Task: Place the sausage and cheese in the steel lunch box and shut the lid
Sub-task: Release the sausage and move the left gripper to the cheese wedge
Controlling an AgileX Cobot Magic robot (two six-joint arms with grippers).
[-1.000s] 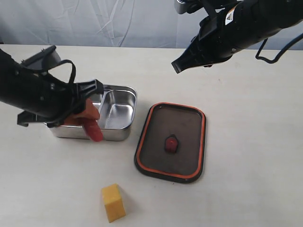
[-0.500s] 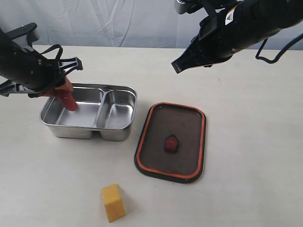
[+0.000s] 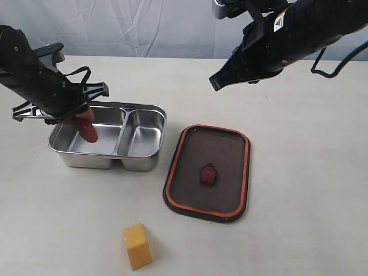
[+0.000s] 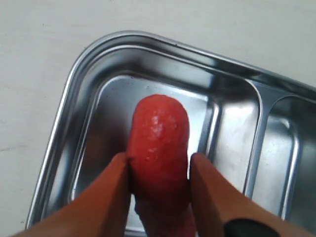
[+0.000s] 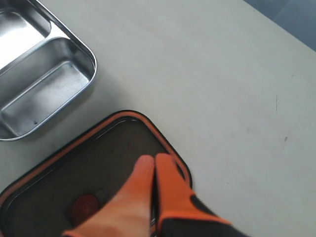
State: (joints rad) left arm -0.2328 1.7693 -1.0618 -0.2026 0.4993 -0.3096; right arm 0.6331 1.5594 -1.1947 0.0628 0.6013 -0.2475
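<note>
My left gripper (image 3: 80,119) is shut on the red sausage (image 3: 88,131) (image 4: 159,143), which hangs tip-down inside the larger left compartment of the steel lunch box (image 3: 144,109) (image 4: 89,74). Its orange fingers (image 4: 111,190) press both sides of the sausage. The yellow cheese (image 3: 137,245) stands on the table near the front edge. The dark lid (image 3: 224,149) (image 5: 98,163) with orange rim and red centre valve (image 3: 207,174) lies flat to the right of the box. My right gripper (image 3: 215,82) (image 5: 154,163) is shut and empty, held high above the lid's far side.
The smaller right compartment (image 3: 141,138) of the lunch box holds nothing. A pale cloth backdrop (image 3: 144,29) runs along the table's far edge.
My left gripper carried the sausage from the box's front wall, up over the box, and has lowered it into the left compartment. The right arm has stayed still.
</note>
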